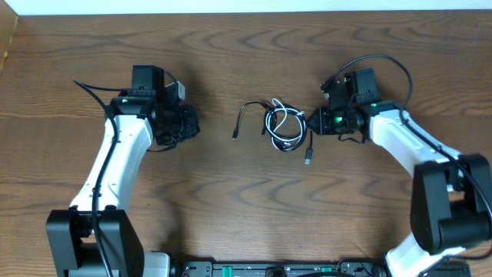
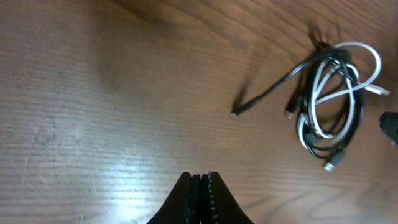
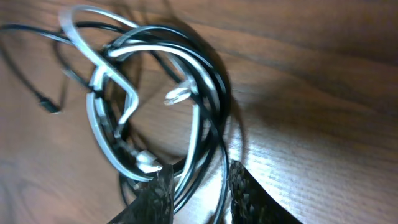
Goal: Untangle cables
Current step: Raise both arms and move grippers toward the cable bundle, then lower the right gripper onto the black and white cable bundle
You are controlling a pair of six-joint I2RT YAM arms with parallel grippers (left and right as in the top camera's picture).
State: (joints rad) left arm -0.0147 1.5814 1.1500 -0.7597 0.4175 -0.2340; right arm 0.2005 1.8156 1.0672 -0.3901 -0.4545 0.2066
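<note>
White cable (image 3: pixel 94 118) and black cable (image 3: pixel 208 62) lie looped through each other in one loose coil at the middle of the wooden surface (image 1: pixel 231 200); nothing is separated yet. The right gripper (image 3: pixel 199 196), jaws slightly spread, straddles the coil's strands. The left gripper (image 2: pixel 200 186), pressed shut, sits well apart.

overhead: top-down, far | left wrist: low, oblique | right wrist: closest | shared: cables (image 1: pixel 283 125)
</note>
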